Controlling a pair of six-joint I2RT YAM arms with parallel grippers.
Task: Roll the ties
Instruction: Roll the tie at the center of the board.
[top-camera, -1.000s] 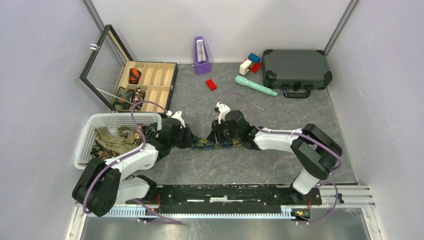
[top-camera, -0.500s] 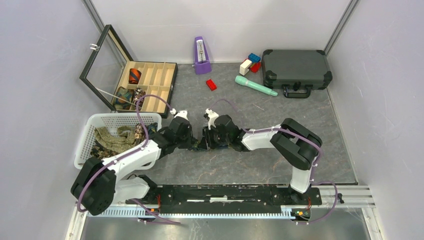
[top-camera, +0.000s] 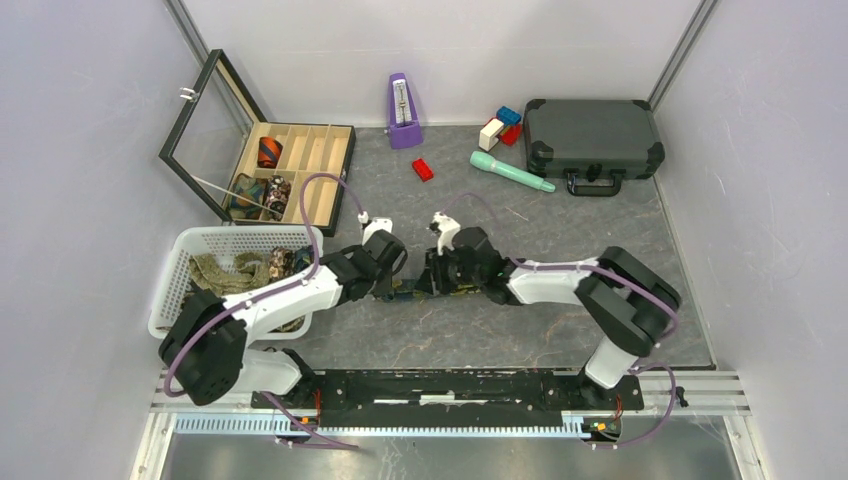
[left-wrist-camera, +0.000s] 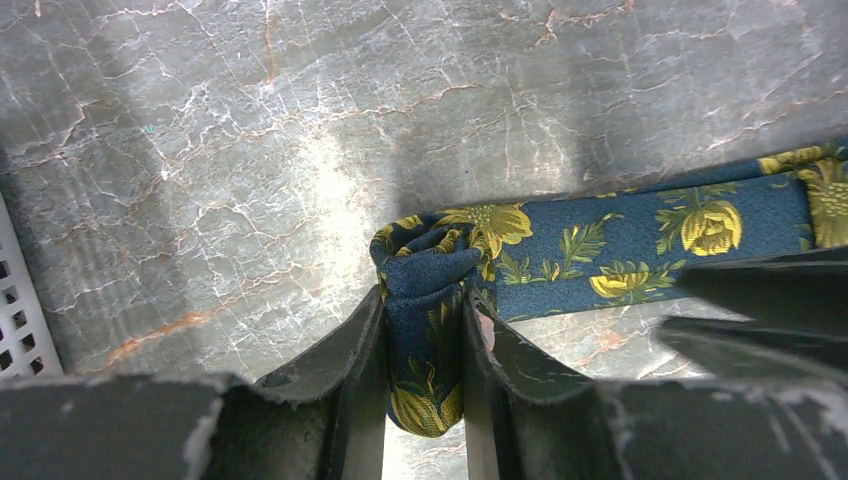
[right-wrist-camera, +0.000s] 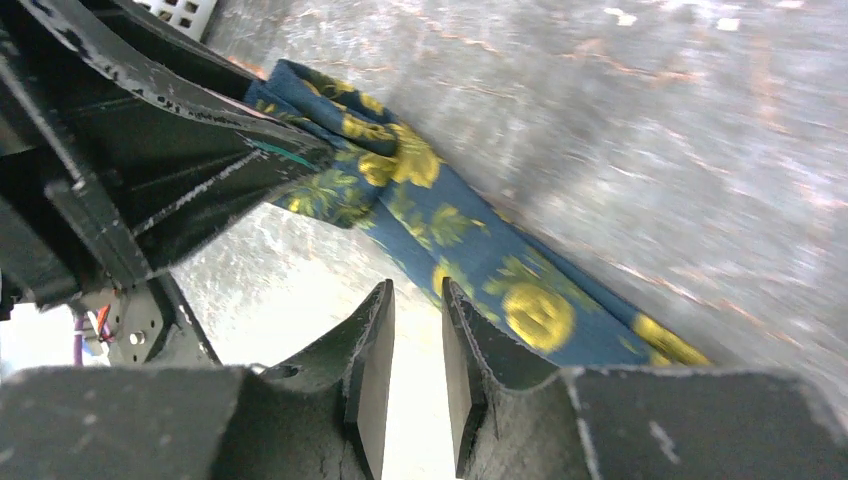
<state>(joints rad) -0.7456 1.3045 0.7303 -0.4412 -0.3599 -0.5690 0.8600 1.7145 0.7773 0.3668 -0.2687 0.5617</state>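
**A:** Where is the tie lying?

**B:** It is lying on the table, about the middle, just right of the basket and between the two grippers. It is the navy one with yellow flowers.

**A:** What is the left gripper doing?

**B:** It is pinching the tie's left end, which is bunching up into a small fold. Its fingers are pressing the cloth from both sides. The rest of the strip is running off to the right, flat on the table.

**A:** And the right gripper?

**B:** It is sitting just right of the left one, pointing toward it. Its fingers are standing a narrow slit apart and are gripping nothing, with bare table showing through the gap. The tie is passing just beyond the fingertips. I cannot tell whether a tip is touching it.

**A:** Any others?

**B:** Loose ties are lying heaped in the basket at the left. Coils are sitting in compartments of the open box, far left.
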